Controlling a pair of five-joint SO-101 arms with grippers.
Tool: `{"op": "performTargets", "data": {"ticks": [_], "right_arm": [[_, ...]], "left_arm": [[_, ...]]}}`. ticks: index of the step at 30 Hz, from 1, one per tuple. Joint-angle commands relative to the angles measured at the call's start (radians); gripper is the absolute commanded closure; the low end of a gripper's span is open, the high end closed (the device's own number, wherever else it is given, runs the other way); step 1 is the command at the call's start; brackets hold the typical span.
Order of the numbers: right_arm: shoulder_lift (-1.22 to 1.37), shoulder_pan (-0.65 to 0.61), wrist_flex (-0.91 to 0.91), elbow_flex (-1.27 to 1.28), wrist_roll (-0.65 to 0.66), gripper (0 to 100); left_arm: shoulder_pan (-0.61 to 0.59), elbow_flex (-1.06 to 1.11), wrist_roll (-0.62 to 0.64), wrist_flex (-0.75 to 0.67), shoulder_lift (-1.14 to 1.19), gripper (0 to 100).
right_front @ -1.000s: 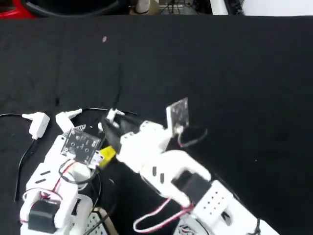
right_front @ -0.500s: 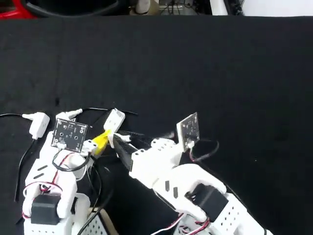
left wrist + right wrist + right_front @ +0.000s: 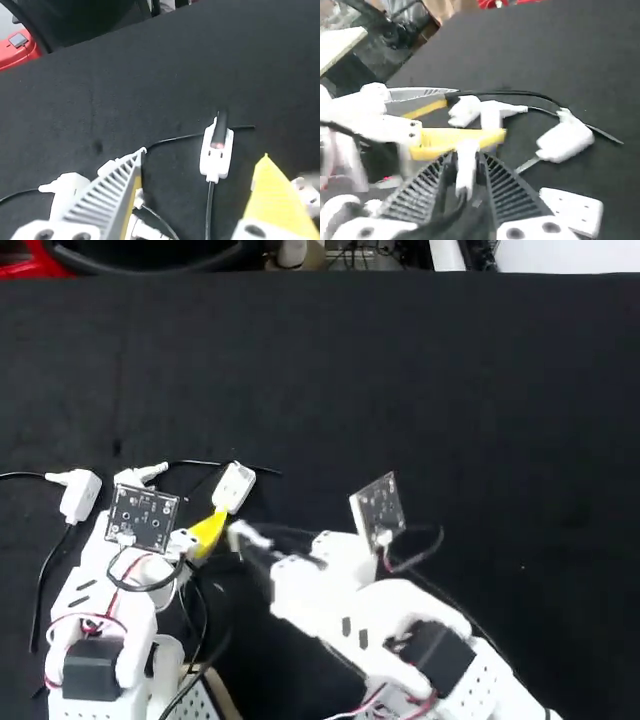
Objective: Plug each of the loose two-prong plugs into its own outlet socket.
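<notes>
In the right wrist view my right gripper [image 3: 466,161] is shut on a small white plug [image 3: 467,170] held between its black ribbed fingers. In the high view it hovers blurred [image 3: 246,535] just in front of a white outlet block [image 3: 235,486] with a black cable. My left gripper [image 3: 199,165] stands open, its white ribbed finger [image 3: 116,187] and yellow finger [image 3: 272,197] either side of that block [image 3: 216,149] and short of it. Two more white plugs [image 3: 80,492] [image 3: 140,478] lie on cables at the left.
A black cloth [image 3: 420,380] covers the table, bare across the back and right. Black cables [image 3: 45,560] loop beside the left arm's base. The two arms stand close together at the near edge. Red and dark clutter lies beyond the far edge.
My right gripper has drawn back from the outlet block toward the near edge, uncovering the block. The left arm swung its gripper up toward the block, then held still.
</notes>
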Motion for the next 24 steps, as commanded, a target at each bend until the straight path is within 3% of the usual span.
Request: {"op": "performTargets", "data": {"ticks": [1,4,11,15,24], "right_arm": [[0.084,0.120,0.017,-0.068,0.043,98.7],[0.214,0.190,0.052,-0.113,0.055,98.7],[0.530,0.229,0.115,-0.186,0.032,98.7],[0.654,0.229,0.077,-0.186,0.018,98.7],[0.812,0.229,-0.023,-0.186,0.023,98.7]], "left_arm": [[-0.010,-0.015,-0.098,0.071,-0.003,66],[-0.021,-0.016,-0.176,0.144,-0.003,66],[-0.205,0.068,-0.361,0.232,-0.003,66],[-0.263,0.193,-0.390,0.153,-0.003,66],[-0.246,0.401,-0.385,-0.025,-0.003,66]]}}
